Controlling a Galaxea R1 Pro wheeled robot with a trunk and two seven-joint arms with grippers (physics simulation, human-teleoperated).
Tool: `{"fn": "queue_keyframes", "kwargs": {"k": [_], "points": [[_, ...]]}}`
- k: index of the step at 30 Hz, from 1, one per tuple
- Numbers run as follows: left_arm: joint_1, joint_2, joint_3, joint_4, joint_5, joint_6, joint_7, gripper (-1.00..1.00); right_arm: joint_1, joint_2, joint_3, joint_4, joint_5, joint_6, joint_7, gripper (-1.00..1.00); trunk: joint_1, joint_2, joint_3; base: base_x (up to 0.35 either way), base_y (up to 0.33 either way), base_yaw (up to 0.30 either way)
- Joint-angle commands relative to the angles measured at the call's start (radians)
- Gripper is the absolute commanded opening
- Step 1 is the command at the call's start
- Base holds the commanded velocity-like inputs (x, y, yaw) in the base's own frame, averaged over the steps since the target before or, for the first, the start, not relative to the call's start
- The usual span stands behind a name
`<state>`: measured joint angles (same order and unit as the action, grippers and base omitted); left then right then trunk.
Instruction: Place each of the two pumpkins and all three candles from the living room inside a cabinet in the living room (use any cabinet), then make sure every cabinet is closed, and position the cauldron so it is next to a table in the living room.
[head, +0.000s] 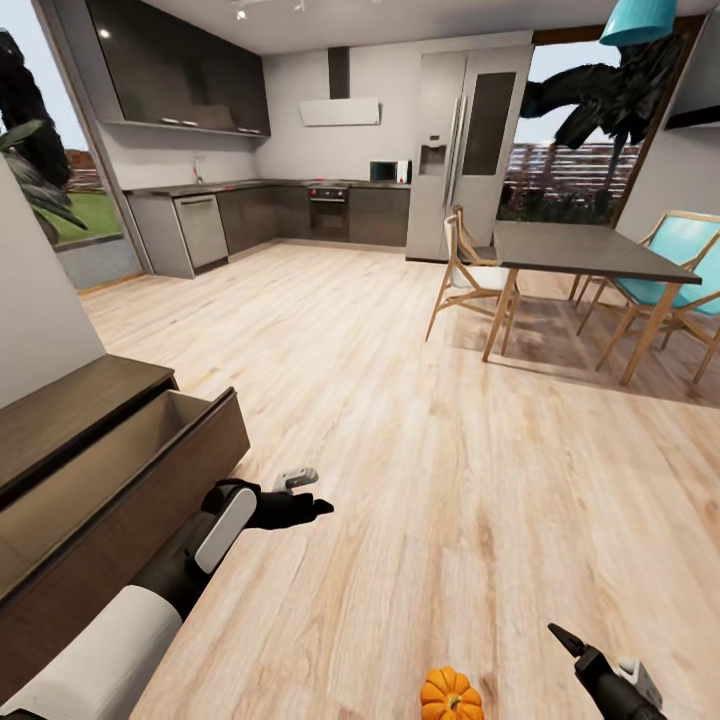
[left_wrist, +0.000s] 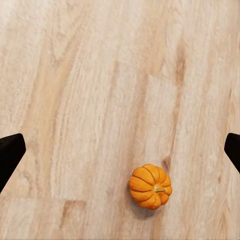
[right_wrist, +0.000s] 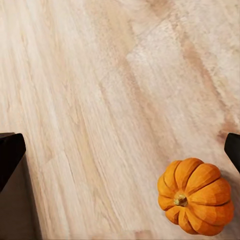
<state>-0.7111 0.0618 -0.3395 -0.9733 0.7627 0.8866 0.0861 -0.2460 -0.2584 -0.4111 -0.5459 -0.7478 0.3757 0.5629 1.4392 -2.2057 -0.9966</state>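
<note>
One orange ribbed pumpkin (head: 450, 695) lies on the wood floor at the near edge of the head view, between my two arms. In the left wrist view the pumpkin (left_wrist: 150, 186) sits on the floor beyond my open left gripper (left_wrist: 120, 150). My left gripper (head: 315, 507) hovers over the floor beside the cabinet (head: 60, 430), whose drawer (head: 150, 470) stands pulled out. My right gripper (head: 568, 640) is open just right of the pumpkin (right_wrist: 196, 202), holding nothing. The candles and cauldron are out of view.
A dark-topped dining table (head: 580, 250) with wooden chairs (head: 470, 280) stands at the back right. Grey kitchen units (head: 250, 215) and a fridge (head: 465, 140) line the far wall. Wide wood floor (head: 400, 420) lies between them and me.
</note>
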Motion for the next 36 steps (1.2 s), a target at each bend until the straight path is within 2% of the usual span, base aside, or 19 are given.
{"fn": "queue_keyframes", "kwargs": {"k": [1, 6, 9, 23, 36], "points": [[-0.001, 0.001, -0.003, -0.002, 0.010, 0.002, 0.009, 1.00, -0.002, 0.001, -0.002, 0.000, -0.007, 0.009, 0.000, 1.00, 0.004, -0.008, -0.004, 0.000, 0.000, 0.000], [-0.001, 0.001, -0.003, -0.003, 0.010, 0.002, 0.009, 1.00, -0.011, 0.006, 0.009, 0.001, -0.007, 0.009, -0.060, 1.00, 0.023, -0.043, -0.020, 0.000, 0.000, 0.000], [-0.001, 0.001, -0.003, -0.004, 0.010, 0.002, 0.009, 1.00, -0.028, 0.009, 0.043, 0.003, -0.007, 0.009, -0.086, 1.00, 0.034, -0.064, -0.029, 0.000, 0.000, 0.000], [-0.001, 0.003, -0.002, -0.004, 0.010, 0.002, 0.008, 1.00, -0.054, 0.026, 0.128, 0.010, -0.007, 0.009, -0.107, 1.00, 0.088, -0.162, -0.073, 0.000, 0.000, 0.000], [-0.001, 0.003, -0.002, -0.016, 0.010, 0.002, -0.051, 1.00, -0.058, 0.025, 0.138, 0.013, -0.008, 0.020, -0.096, 1.00, 0.138, -0.253, -0.114, 0.000, 0.000, 0.000]]}}
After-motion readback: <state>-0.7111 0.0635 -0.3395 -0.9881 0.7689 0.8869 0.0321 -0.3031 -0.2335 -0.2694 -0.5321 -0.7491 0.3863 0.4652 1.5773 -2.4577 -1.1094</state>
